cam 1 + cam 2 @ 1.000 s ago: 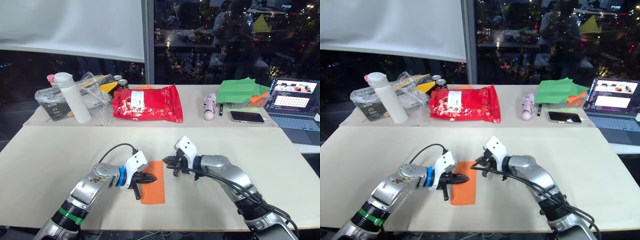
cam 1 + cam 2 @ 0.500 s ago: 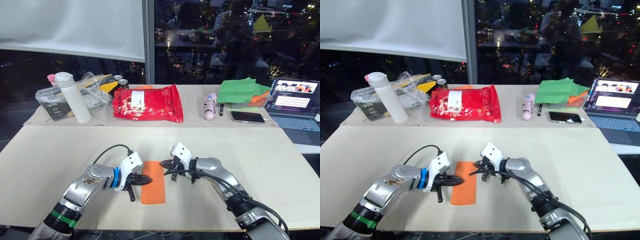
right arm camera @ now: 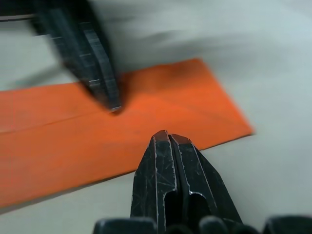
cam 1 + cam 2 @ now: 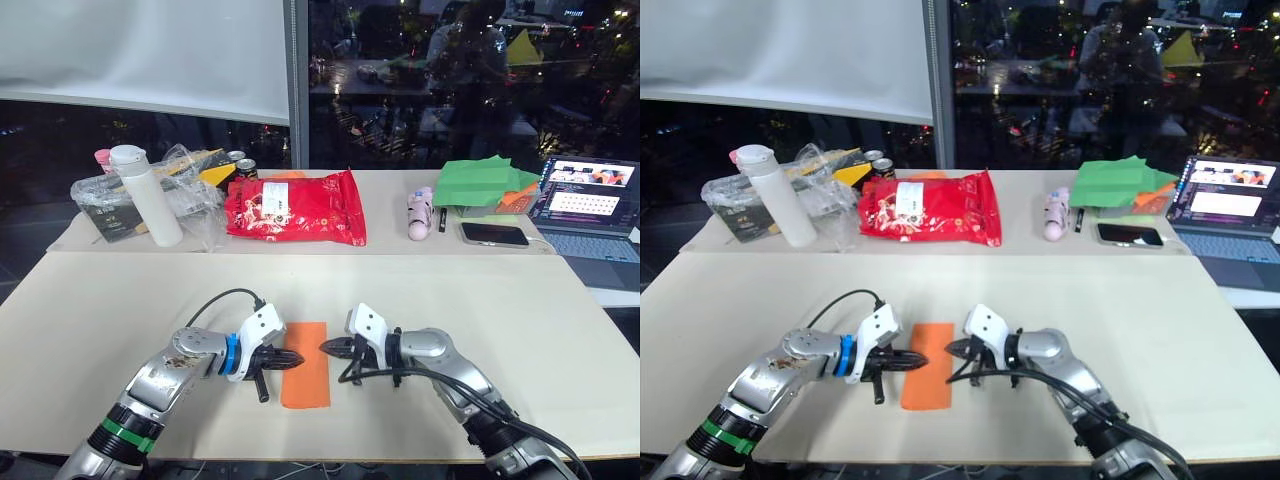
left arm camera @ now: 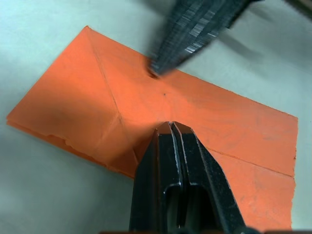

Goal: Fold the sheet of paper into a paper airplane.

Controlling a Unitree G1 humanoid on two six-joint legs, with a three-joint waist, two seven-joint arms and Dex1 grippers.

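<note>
Sheet of paper [image 4: 306, 363] lies flat, creased; left gripper [image 4: 290, 358] pins it, fingers pressed together — right gripper [image 4: 333, 348], likewise closed, moves along the paper's right edge. Risk: unpinched paper slides under pushing.

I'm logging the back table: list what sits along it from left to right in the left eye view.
White bottle → red snack bag → pink handheld item → green paper sheets → phone → laptop.
</note>
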